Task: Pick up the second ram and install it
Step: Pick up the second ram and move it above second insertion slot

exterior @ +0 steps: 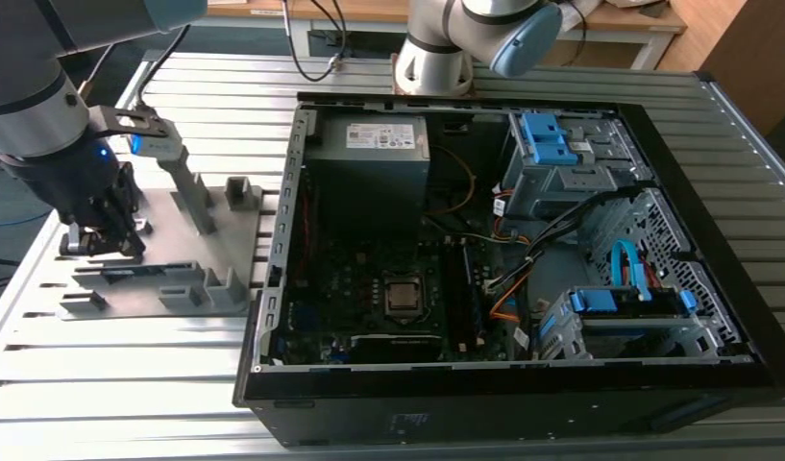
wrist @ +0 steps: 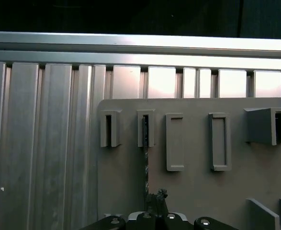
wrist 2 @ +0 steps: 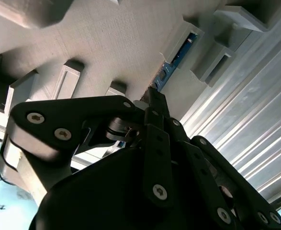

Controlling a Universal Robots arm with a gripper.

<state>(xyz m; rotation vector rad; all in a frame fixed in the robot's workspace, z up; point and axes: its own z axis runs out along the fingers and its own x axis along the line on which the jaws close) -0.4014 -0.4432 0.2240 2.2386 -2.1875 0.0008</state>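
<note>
Down at the grey fixture plate, the gripper sits low, pinched on the second ram.
Fingers look drawn together on the near end of the second ram, with the thin board clamped between them. In the second wrist view the gripper meets the stick just above the fixture plate. The stick stands on edge, blue-green. In the first wrist view the second ram reads as 1 thin dark line from the gripper to an upright grey holder block, where its far end is seated. The fixture plate lies flat on the ribbed aluminium table. It is at the exterior view's left of the open computer case and well apart from the motherboard inside. Beyond the case stands 1 other robot arm's base.
</note>
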